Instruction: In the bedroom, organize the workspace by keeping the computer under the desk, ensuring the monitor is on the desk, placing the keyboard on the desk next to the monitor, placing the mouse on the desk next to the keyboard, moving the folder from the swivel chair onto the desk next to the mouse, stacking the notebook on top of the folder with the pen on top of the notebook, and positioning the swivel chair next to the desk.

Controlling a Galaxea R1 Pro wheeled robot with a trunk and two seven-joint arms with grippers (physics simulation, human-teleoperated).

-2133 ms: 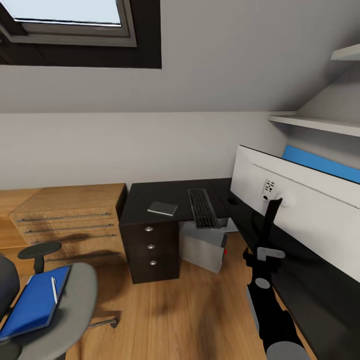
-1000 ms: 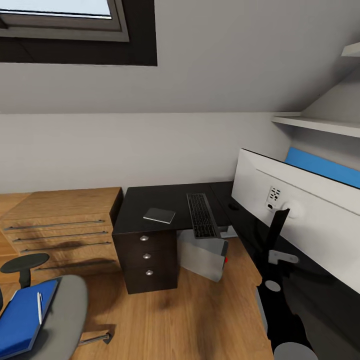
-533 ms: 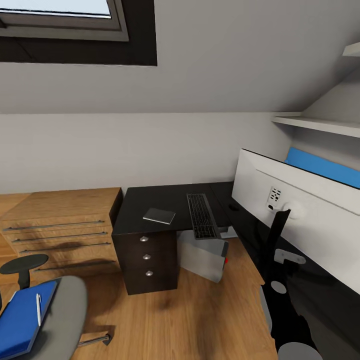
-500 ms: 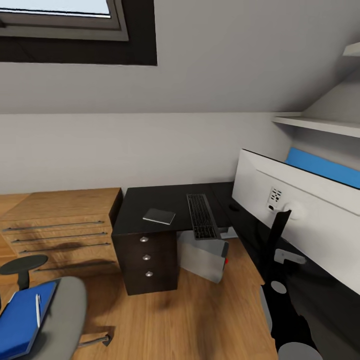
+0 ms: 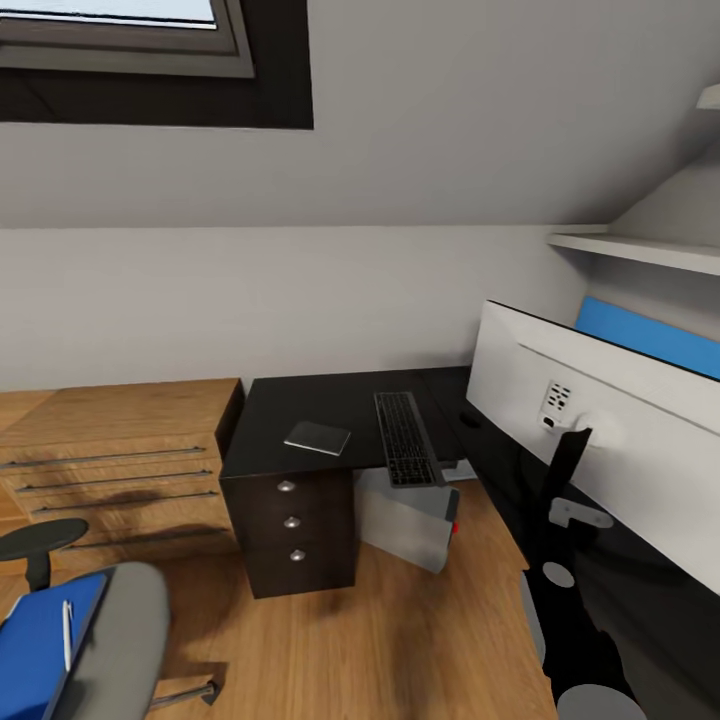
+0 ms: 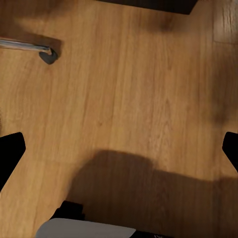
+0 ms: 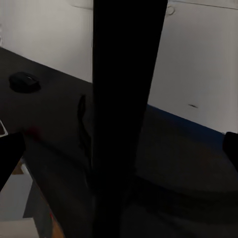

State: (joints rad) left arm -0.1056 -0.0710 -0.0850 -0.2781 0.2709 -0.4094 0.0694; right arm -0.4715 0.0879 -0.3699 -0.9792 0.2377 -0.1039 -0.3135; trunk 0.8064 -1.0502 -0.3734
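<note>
Right gripper (image 7: 119,148) sits close to the monitor stem (image 7: 126,99), finger tips wide apart at the frame sides, nothing between them but the stem ahead. Left gripper (image 6: 119,148) points at bare wood floor (image 6: 129,74), fingers apart, empty.

Monitor (image 5: 600,430) stands on the desk (image 5: 330,400) right wing, back toward camera. Keyboard (image 5: 405,438) lies near the desk's inner corner, front end overhanging the edge. Notebook (image 5: 318,437) on the left part, above the drawers. Mouse (image 7: 25,82) on the desk top near the monitor. Computer (image 5: 410,510) under the desk. Folder (image 5: 35,650) with pen (image 5: 67,635) on the chair (image 5: 110,640) seat.

Judgement: monitor is top-heavy and fragile; hold the stiff stem low, move slowly. Folder is thin and light; pinch one edge, pen may roll off.
</note>
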